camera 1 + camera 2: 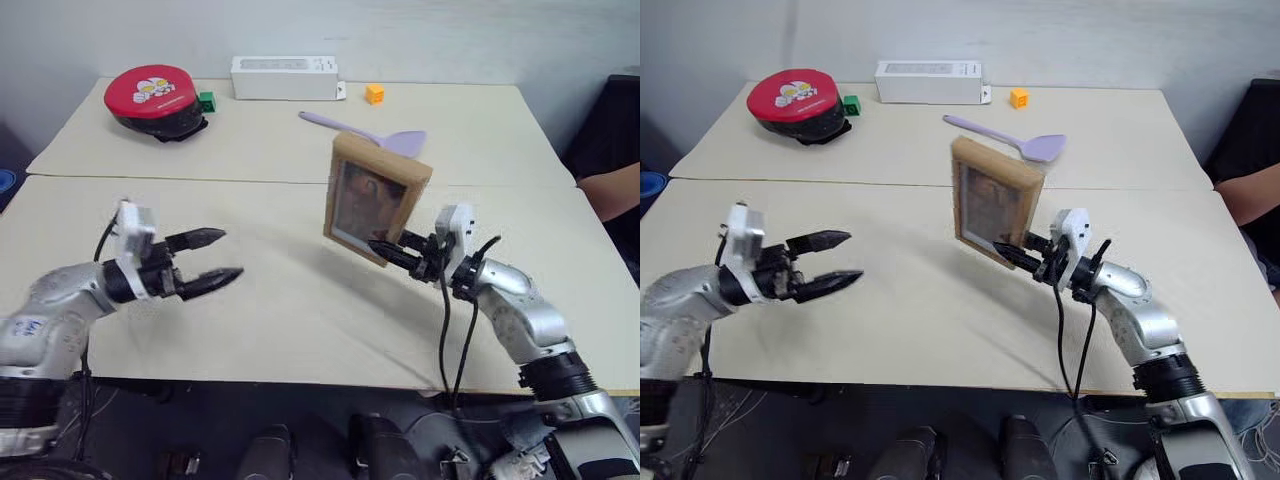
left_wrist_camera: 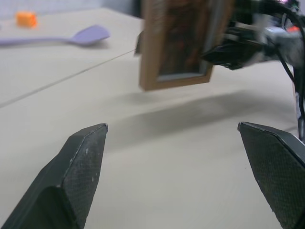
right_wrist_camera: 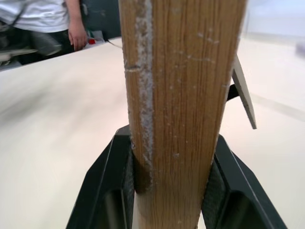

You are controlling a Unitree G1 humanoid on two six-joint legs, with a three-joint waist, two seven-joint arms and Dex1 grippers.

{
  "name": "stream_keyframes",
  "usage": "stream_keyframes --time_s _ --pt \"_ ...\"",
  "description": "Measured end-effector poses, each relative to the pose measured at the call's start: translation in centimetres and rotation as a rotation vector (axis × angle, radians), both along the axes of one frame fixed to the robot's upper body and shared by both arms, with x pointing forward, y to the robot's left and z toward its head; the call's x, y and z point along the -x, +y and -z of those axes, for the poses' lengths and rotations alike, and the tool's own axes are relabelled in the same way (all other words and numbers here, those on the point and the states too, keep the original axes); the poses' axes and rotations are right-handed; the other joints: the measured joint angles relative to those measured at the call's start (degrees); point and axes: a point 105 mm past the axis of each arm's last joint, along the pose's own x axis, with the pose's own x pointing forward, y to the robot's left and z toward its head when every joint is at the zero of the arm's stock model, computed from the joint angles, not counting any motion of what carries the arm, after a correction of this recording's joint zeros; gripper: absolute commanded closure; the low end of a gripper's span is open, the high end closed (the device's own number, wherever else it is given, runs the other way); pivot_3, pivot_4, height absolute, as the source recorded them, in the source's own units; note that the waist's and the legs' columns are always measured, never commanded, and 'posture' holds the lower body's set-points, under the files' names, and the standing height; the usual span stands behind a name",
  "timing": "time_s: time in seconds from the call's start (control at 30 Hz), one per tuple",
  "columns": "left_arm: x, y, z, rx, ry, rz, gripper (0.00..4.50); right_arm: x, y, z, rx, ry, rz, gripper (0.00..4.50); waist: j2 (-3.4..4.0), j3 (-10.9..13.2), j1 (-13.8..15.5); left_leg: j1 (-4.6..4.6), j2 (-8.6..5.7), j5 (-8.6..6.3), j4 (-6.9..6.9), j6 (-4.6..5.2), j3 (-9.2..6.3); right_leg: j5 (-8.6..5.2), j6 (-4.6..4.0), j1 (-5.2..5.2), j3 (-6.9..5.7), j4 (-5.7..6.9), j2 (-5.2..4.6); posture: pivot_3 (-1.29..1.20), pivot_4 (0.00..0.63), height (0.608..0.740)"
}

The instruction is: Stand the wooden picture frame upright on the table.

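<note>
Wooden picture frame [image 1: 377,198] pinched by right gripper [image 1: 388,250] — left gripper [image 1: 208,259] spread, lilac spatula [image 1: 368,133] behind.

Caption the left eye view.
Right gripper holds the wooden picture frame above the table; left gripper open.

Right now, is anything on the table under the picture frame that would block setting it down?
Nothing visible. The right claw holds the wooden picture frame above a bare patch of table. The purple spatula lies farther back, and the open left claw is off to the side.
</note>
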Motion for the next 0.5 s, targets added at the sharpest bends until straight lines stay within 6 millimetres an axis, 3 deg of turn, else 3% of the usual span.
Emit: stream_keyframes --time_s 0.17,0.4,0.5 --pt "0.8 -0.8 0.9 -0.076 -0.04 0.073 0.0 -0.7 -0.2 1.6 -0.017 0.104 0.011 3.23 0.0 0.0 -0.2 -0.08 0.0 -0.03 -0.06 0.05 0.07 0.0 0.01 -0.13 0.03 0.1 0.02 0.0 0.15 0.74" --pt "0.8 -0.5 1.5 -0.104 -0.034 0.074 0.0 -0.8 -0.5 2.7 -0.027 0.102 0.002 3.23 0.0 0.0 -0.2 -0.04 0.0 -0.05 0.0 0.08 0.08 0.01 0.02 -0.09 0.03 0.14 0.02 0.0 0.15 0.74" --pt "0.7 -0.4 1.5 -0.113 -0.036 0.068 0.0 -0.7 -0.7 3.4 -0.002 0.117 0.002 2.32 -0.01 0.0 -0.2 -0.03 0.01 -0.05 0.0 0.08 0.07 0.01 0.02 -0.09 0.03 0.15 0.03 0.0 0.15 0.74"
